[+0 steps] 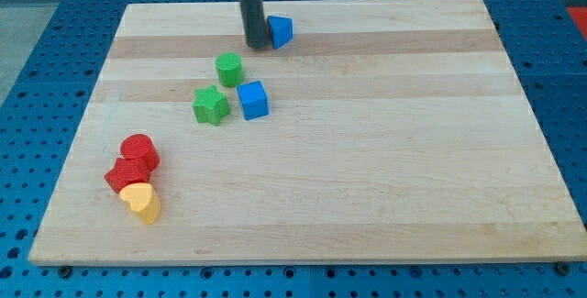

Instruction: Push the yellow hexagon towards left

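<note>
The yellow block (141, 202) lies near the board's lower left corner; its top looks lobed and I cannot make out its exact shape. It touches a red block (123, 175) just above it. My rod comes down at the view's top, and my tip (255, 47) rests on the board just left of a small blue block (281, 31). The tip is far from the yellow block, well above it and to its right.
A red cylinder (140, 150) sits above the red block. A green cylinder (229, 67), a green star (211, 105) and a blue cube (253, 99) cluster below my tip. The wooden board's (385, 179) left edge runs close to the yellow block.
</note>
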Robot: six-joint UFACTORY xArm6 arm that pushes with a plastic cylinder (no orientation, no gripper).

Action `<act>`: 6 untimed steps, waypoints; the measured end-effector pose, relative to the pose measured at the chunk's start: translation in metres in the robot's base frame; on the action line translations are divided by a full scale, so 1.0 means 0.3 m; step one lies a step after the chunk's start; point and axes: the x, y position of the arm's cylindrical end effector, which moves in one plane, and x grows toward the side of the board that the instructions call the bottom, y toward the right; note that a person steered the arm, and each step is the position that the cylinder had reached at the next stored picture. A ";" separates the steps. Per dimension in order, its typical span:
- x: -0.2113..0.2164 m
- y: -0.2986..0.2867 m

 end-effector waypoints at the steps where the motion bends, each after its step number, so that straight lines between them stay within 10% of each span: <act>1: -0.046 0.089; 6: -0.076 -0.105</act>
